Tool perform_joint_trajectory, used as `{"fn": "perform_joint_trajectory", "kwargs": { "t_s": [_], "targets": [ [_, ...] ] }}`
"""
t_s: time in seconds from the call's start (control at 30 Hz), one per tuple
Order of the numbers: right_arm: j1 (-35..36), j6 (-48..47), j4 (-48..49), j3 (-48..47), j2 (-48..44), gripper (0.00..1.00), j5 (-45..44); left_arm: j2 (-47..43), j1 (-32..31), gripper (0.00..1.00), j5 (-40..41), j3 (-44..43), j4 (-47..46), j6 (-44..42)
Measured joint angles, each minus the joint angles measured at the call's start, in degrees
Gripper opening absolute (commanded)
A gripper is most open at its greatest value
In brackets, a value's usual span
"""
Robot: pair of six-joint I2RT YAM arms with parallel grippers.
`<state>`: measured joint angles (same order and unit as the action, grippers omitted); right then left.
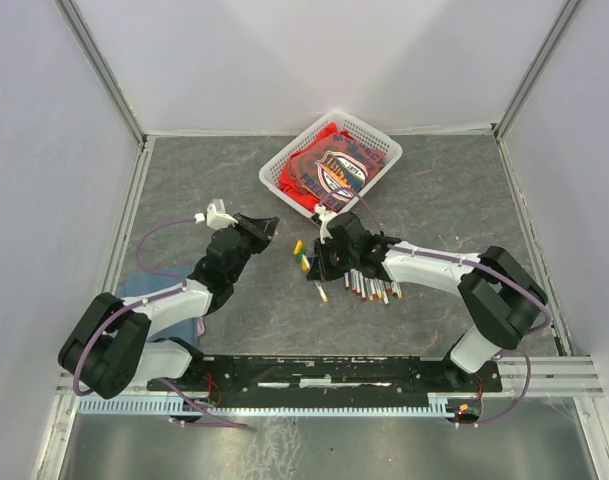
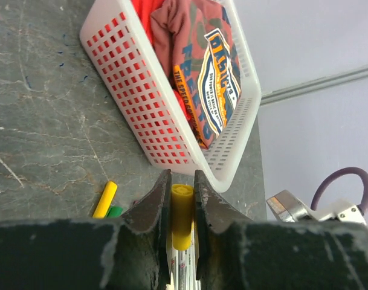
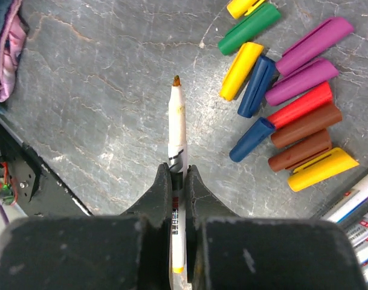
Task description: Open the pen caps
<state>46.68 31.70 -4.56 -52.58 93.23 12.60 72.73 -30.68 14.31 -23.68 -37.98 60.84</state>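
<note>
Judging by its bare tip, your pen [image 3: 178,130] was already uncapped: the right end effector [image 3: 178,169] clamped its barrel, and the left end effector [image 2: 182,175] clamped the yellow cap [image 2: 182,211] between its fingers. Your next move probably called for dropping it beside the loose caps [image 3: 301,104].

1. A white plastic basket [image 1: 292,150] with slotted walls stands on the far middle of the desk [image 1: 454,190], a grey stone-patterned top.
2. A red shirt [image 1: 336,172] with an orange and blue print lies bundled inside the basket.
3. A blue cloth [image 1: 144,287] lies near the desk's left edge.
</note>
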Motion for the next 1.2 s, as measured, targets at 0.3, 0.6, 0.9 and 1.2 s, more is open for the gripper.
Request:
{"fn": "perform_joint_trajectory", "kwargs": {
  "t_s": [0.3, 0.6, 0.9, 1.2],
  "targets": [
    [-1.0, -0.4, -5.7, 0.5, -8.4, 0.02, -5.4, 3.8, -1.7, 0.03, -3.9, -4.7, 6.3, -7.6],
    [-5.5, -2.1, -17.6, 0.5, -10.1, 0.05, -19.6, 13.3, -6.8, 0.06, -3.6, -12.4, 18.6, -13.4],
    [-9.6, -3.6, -23.7, 0.5, -9.5, 0.05, -26.8, 16.5, -6.8, 0.11, -2.4, -12.4, 22.0, -14.1],
    [-11.1, -5.3, -25.5, 0.5, -5.6, 0.08, -29.9, 18.8, -6.8, 0.24, -2.4, -12.5, 22.1, -14.3]
  ]
}}
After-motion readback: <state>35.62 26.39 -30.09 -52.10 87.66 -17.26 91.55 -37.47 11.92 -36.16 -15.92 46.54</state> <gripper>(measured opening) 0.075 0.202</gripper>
